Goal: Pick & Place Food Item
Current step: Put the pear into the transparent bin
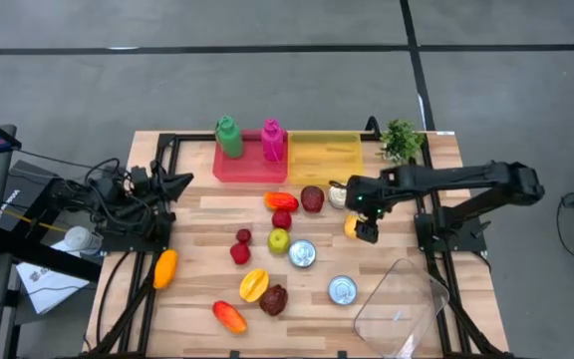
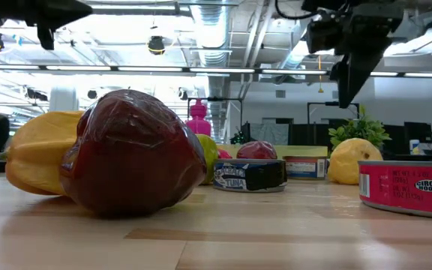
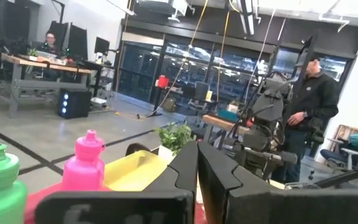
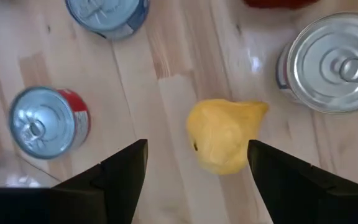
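A yellow lemon-like fruit (image 1: 351, 226) lies on its side on the wooden table, right of centre; it also shows in the right wrist view (image 4: 225, 140) and the low view (image 2: 355, 161). My right gripper (image 1: 367, 234) hangs open above it, pointing down, well clear of the table in the low view (image 2: 355, 71). In its own wrist view (image 4: 197, 149) the fruit sits below the gap, nearer one finger. My left gripper (image 1: 179, 180) is shut and waits at the table's left edge (image 3: 197, 155).
Three tins stand near the fruit (image 1: 302, 253) (image 1: 343, 290) (image 1: 338, 194). Other fruits lie mid-table (image 1: 279, 239). A red tray with two bottles (image 1: 250, 165) and a yellow tray (image 1: 325, 155) sit at the far edge. A clear container (image 1: 402, 304) is near right.
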